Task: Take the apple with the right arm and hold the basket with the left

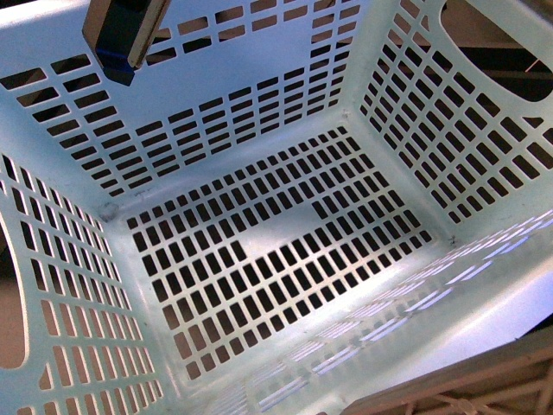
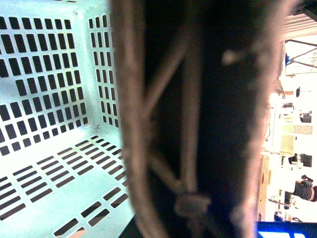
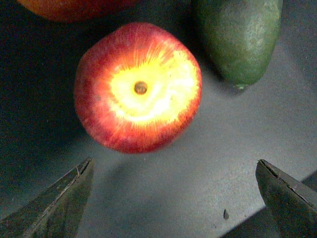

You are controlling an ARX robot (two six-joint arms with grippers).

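right gripper (image 3: 174, 166) is being held spread wide, nothing pinched | apple (image 3: 137, 87) is being framed ahead of it on the dark surface (image 3: 223, 148), untouched, near a green fruit (image 3: 237, 39) | basket (image 1: 259, 69) is being shown empty | left gripper (image 1: 123, 52) at its far-wall rim, grip cannot be told | pick is pending

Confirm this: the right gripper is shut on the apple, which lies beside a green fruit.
Not shut: the right wrist view shows the right gripper open, both fingertips clear of the apple. The apple does lie beside the green fruit.

Glare streaks the basket (image 1: 484, 259) wall; the close brown lattice (image 2: 188, 124) is blurred.
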